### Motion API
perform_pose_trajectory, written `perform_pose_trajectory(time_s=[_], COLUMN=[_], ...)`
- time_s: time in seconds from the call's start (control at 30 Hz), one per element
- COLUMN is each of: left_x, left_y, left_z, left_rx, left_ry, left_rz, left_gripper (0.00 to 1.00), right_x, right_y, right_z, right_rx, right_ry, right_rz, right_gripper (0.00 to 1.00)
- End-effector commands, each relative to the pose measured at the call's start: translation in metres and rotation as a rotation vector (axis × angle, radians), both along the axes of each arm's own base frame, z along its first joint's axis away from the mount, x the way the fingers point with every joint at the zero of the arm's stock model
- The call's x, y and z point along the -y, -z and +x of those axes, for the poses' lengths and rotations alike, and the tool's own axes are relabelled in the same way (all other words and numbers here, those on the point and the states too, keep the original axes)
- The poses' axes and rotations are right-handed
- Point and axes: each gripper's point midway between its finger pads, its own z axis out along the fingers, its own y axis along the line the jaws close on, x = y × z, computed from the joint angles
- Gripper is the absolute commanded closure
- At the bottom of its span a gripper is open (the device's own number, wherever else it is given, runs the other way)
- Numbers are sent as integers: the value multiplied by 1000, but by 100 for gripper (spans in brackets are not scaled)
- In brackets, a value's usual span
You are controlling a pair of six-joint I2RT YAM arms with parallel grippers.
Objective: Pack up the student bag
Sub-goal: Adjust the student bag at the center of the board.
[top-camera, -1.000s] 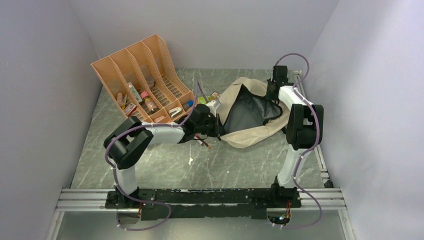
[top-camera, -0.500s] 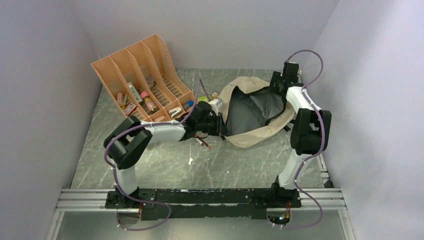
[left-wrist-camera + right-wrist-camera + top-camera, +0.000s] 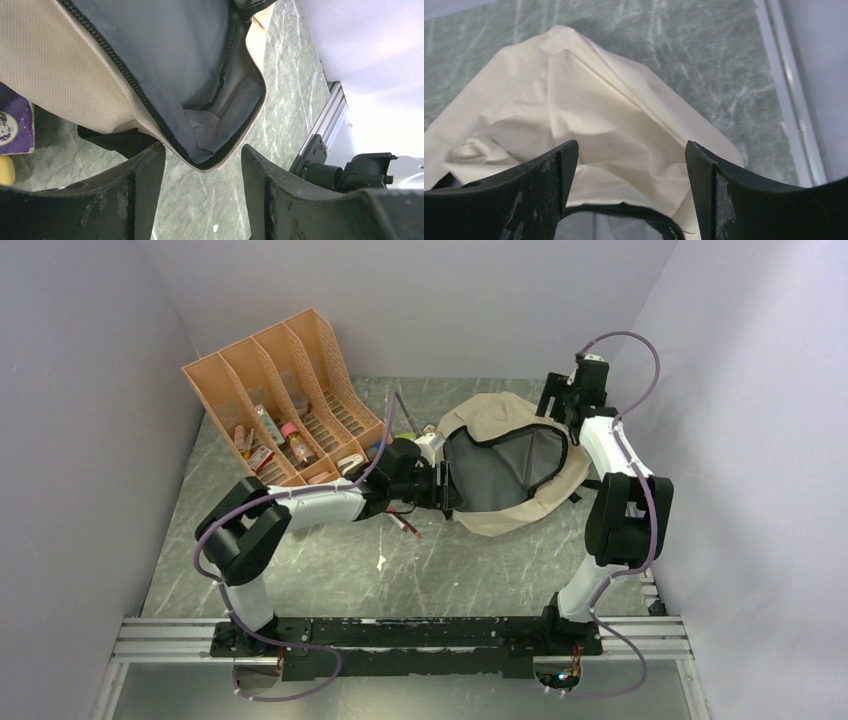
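The student bag (image 3: 520, 510), cream fabric with a black zipper and grey lining, lies at the back right with its mouth spread wide. My left gripper (image 3: 441, 486) is at the mouth's left end and stands open. In the left wrist view the zippered rim (image 3: 200, 164) dips between the left gripper's (image 3: 202, 147) fingertips, touching neither. My right gripper (image 3: 560, 416) hangs open over the far right rim. In the right wrist view the bag's cream cloth (image 3: 589, 100) and zipper edge lie below the right gripper (image 3: 631, 145), with nothing clamped.
An orange file organizer (image 3: 285, 390) holding bottles and small items stands at the back left. Small items (image 3: 428, 430) lie between it and the bag. A thin reddish stick (image 3: 406, 526) lies under my left arm. A metal rail (image 3: 645, 570) runs along the table's right edge.
Both grippers have opened and let go of the bag's rim. The right gripper moved toward the far right, and the bag's mouth now lies wider.
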Motion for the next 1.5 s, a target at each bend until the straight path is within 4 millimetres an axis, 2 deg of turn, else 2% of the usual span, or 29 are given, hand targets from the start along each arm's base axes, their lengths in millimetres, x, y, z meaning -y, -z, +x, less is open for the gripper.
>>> perform_pose_trajectory(time_s=[0.0,0.1,0.2,0.3,0.37,0.43,0.47,0.57,0.67,0.77,0.87,0.93,1.1,1.3,1.47], left_x=[1,-1,-2,-3,-3,-5,-7,-15,-19,-18,-18,-17,-17,-17,-17], left_y=[-26,-32,-34,-35,-34,-31,-29,-29,-27,-24,-18,-17,-10,1,7], left_z=[5,6,8,10,12,13,14,22,28,30,31,31,31,30,28], left_rx=[50,64,74,84,89,94,98,130,144,142,130,127,120,103,95], left_ry=[-2,-10,-16,-21,-24,-25,-32,-69,-94,-96,-97,-98,-97,-94,-85], left_rz=[-21,-19,-11,-1,7,28,43,77,100,110,114,113,124,136,145], left_gripper=[37,35,35,36,37,38,38,37,37,37,37,37,38,40,40], right_x=[31,29,14,-18,-44,-69,-90,-124,-146,-151,-168,-175,-180,-185,-174], right_y=[4,-19,-61,-93,-99,-89,-85,-68,-45,-14,14,31,59,73,68], right_z=[-7,-9,-14,-26,-40,-58,-68,-97,-119,-130,-132,-128,-104,-78,-63], right_rx=[-65,12,149,240,251,219,203,162,116,59,26,4,7,56,168], right_ry=[123,131,106,42,10,-2,-30,-50,-71,-84,-178,-222,-222,-209,-166], right_rz=[-104,-88,-9,145,240,320,347,387,379,339,316,276,207,127,60], right_gripper=[16,15,18,25,28,29,29,29,33,44,53,56,64,70,72])
